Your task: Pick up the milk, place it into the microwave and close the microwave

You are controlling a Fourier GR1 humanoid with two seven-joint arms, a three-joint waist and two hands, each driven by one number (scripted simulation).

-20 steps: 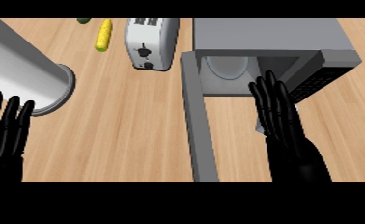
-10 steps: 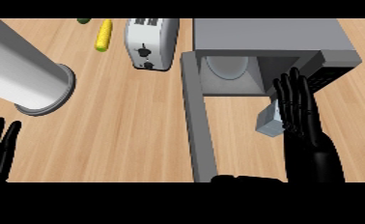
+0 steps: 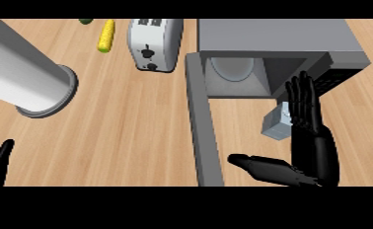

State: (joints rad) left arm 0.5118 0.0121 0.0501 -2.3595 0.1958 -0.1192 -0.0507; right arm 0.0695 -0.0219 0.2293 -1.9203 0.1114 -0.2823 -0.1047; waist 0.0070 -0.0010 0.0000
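Your right hand stands fingers straight, thumb spread wide, beside the milk carton on the counter before the open microwave; door swung out for loading. Left hand: fingertips only, state unclear.

Even, bright overhead illumination across the worktop, without glare.
The pale wood is uniformly lit and shows no hot spots. Shadows are faint: a soft dark rim lies at the base of the grey cylinder, and the toaster casts only a thin one. The microwave cavity is the darkest zone, its side walls shaded while the plate inside stays pale. The black right hand shows only weak highlights along its fingers. Edges appear equally crisp from centre to border, with no blur or visible bending.
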